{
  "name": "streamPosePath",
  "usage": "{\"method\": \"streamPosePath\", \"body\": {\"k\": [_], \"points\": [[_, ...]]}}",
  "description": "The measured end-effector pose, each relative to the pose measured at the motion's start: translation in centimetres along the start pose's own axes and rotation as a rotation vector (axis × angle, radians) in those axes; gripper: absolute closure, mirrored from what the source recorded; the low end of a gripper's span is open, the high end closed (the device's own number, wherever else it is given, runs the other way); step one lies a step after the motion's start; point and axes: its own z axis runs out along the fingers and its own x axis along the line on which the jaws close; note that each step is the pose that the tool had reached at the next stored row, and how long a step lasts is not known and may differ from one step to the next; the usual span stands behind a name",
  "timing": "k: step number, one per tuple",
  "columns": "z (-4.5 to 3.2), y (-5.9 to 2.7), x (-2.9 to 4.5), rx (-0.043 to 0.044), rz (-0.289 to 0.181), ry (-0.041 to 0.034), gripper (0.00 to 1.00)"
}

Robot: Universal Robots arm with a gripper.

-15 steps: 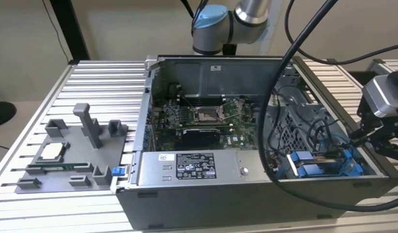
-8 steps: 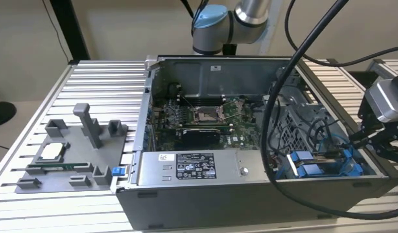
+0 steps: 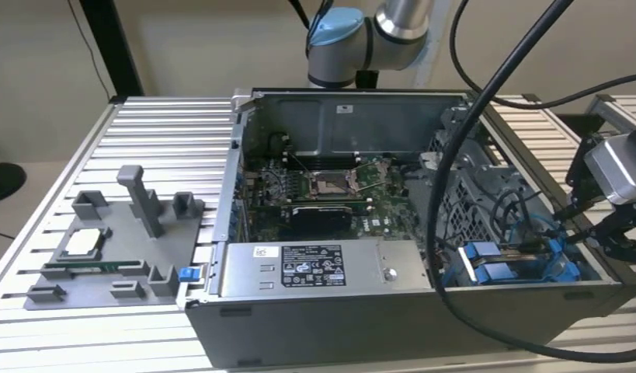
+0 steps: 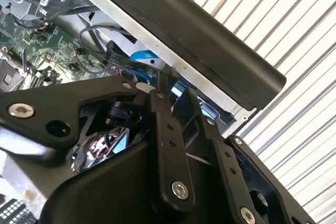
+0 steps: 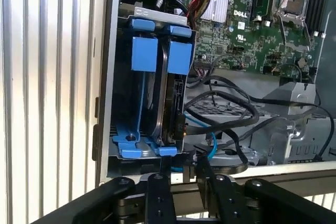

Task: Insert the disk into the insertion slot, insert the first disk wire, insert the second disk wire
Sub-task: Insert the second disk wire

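Here, your gripper (image 3: 597, 233) hangs at the near right corner of the open computer case (image 3: 328, 326) in the exterior view, just outside the case wall and beside the insertion slot (image 3: 504, 264). In the first wrist view the black fingers (image 5: 157, 192) stand at the case's edge, right in front of the bay, with a thin black piece between them; the jaws are open, not clamped on it.

The disk (image 5: 170, 106) already sits on edge inside the insertion slot (image 5: 134, 150), its blue carrier tabs (image 5: 144, 53) showing at the far end of the bay and blue rails at the near end. A bundle of black cables (image 5: 226, 114) loops just beside the disk, over the grey metal floor of the case, with one light blue wire (image 5: 211, 148) curling among them near the fingers.

Across the case in the exterior view lies the motherboard (image 3: 328, 186), and the grey labelled power-supply box (image 3: 318, 268) sits along the near wall. A grey fixture tray (image 3: 110, 249) rests on the ribbed table (image 3: 162, 124), well apart at the exterior view's left.
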Motion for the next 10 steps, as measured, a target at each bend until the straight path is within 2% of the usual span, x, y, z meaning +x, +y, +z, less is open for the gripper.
{"method": "streamPosePath", "body": {"k": [6, 10], "points": [[0.05, 0.00, 0.10, 0.0074, -0.032, -0.0166, 0.00], [0.20, -0.14, 0.34, 0.0105, -0.042, -0.0242, 0.00]]}}
